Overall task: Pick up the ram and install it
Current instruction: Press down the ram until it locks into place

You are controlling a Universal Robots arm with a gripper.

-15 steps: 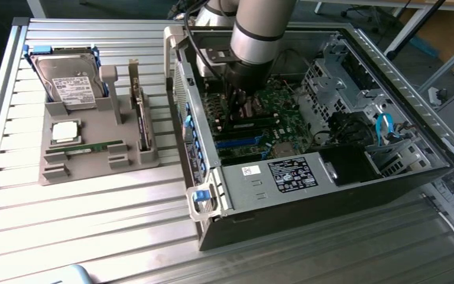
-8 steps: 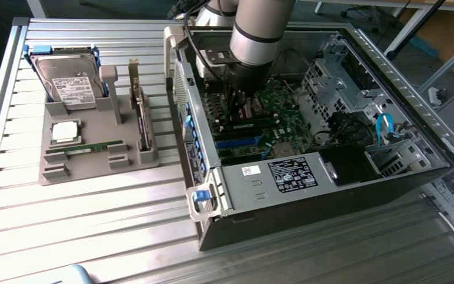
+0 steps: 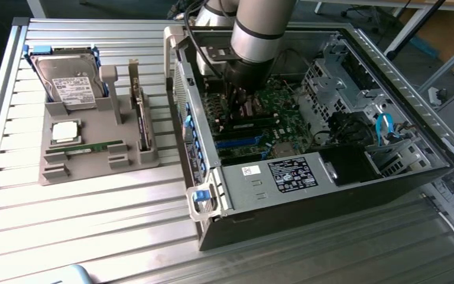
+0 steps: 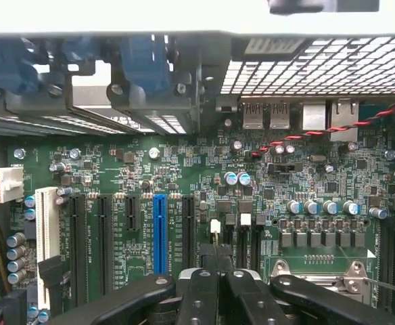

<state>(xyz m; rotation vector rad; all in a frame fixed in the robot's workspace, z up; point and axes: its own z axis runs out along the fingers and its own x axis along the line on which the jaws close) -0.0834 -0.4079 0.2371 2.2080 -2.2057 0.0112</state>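
— Inside the computer case (image 3: 306, 171), where's the pincer (image 4: 218, 264)?
— Over the motherboard (image 4: 184, 176), fingers together, holding nothing.
— And the ram (image 3: 85, 147)?
— Standing in its slot on the motherboard.

parts tray (image 3: 93, 168) at exterior view's left of computer case (image 3: 330, 195).

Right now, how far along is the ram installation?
Most looks done: the long green ram stick stands in its slot. The gripper is shut, holding nothing visible, low over the green motherboard inside the open black computer case. Only pressing the ram fully home remains.
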